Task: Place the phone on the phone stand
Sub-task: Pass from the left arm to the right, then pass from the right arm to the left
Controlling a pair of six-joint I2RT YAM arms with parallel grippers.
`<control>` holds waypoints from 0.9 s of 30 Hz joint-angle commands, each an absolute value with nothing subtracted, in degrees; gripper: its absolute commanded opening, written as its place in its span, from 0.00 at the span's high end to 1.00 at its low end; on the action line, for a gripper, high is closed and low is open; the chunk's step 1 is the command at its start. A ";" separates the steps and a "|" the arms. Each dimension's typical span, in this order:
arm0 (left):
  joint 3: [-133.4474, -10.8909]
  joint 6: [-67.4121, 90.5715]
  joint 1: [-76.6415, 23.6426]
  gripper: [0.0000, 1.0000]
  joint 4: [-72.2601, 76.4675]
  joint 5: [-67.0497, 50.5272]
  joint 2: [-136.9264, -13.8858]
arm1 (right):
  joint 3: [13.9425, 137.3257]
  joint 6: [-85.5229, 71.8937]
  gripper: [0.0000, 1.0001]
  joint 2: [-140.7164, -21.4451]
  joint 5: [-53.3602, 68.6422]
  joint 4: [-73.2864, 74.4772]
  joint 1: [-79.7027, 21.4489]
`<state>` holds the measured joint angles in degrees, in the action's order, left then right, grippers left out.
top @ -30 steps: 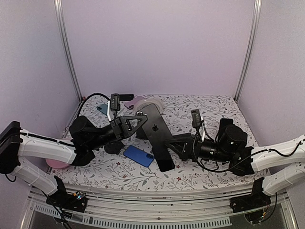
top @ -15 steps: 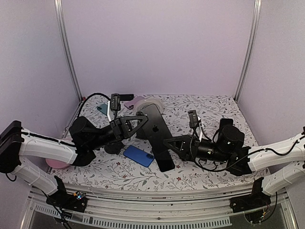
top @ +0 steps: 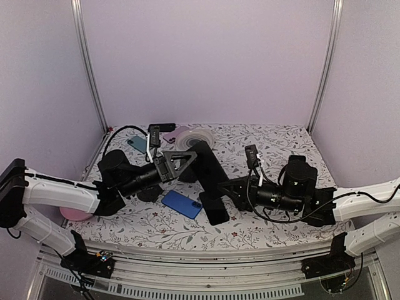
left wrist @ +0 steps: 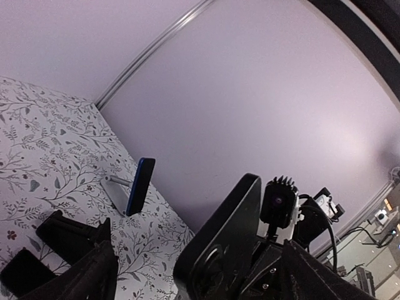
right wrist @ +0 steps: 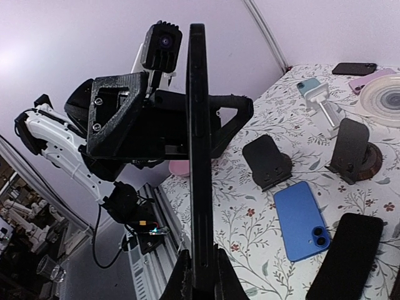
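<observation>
Change: Since a second ago your left claw (top: 182, 164) has let go of the black phone (top: 209, 167) and spread its fingers. Your right claw (top: 226, 187) has closed onto that phone in the same time.
Left claw: its fingers (left wrist: 87, 278) stand wide apart, one on each side of the phone's upper end. Your left wrist view shows a gap on both sides.
Right claw: it is clamped on the phone's lower edge. In your right wrist view the phone rises edge-on and upright from between the fingers (right wrist: 182, 284).
Black phone: it is off the table (top: 275, 140), in the air between your two arms and over the middle of the flowered cloth. From above it looks tilted, with its upper end toward the back.
Phone stand: a small black phone stand (right wrist: 267, 161) sits on the cloth. A second stand (right wrist: 354, 150), on a round brown base, is near it.
Blue phone: the blue phone (top: 182, 204) lies flat with its camera side up, in front of both stands.
Other phone: a dark phone (right wrist: 345, 255) lies flat just beside the blue one.
Back left corner: a teal phone (top: 135, 143) is propped on a white holder, well apart from your claws.
</observation>
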<state>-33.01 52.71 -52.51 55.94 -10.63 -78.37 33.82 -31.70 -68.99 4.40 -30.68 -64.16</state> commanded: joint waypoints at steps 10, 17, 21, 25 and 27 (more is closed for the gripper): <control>-38.64 49.96 -54.77 0.08 39.74 -1.48 -77.52 | 44.28 -17.92 0.98 -68.49 -18.80 -14.00 -67.94; -40.40 50.61 -56.58 0.08 40.41 -1.08 -79.89 | 48.21 -13.79 0.98 -73.95 -29.44 -11.53 -71.68; -42.49 51.52 -57.96 0.05 40.26 0.05 -82.34 | 49.82 -13.11 0.98 -75.72 -33.17 -11.49 -72.75; -43.64 52.82 -59.05 0.03 39.22 1.98 -84.20 | 51.05 -13.20 0.98 -76.68 -36.13 -11.65 -73.54; -44.12 53.20 -59.38 0.03 39.05 2.63 -84.88 | 51.66 -13.11 0.98 -77.39 -36.64 -11.69 -73.78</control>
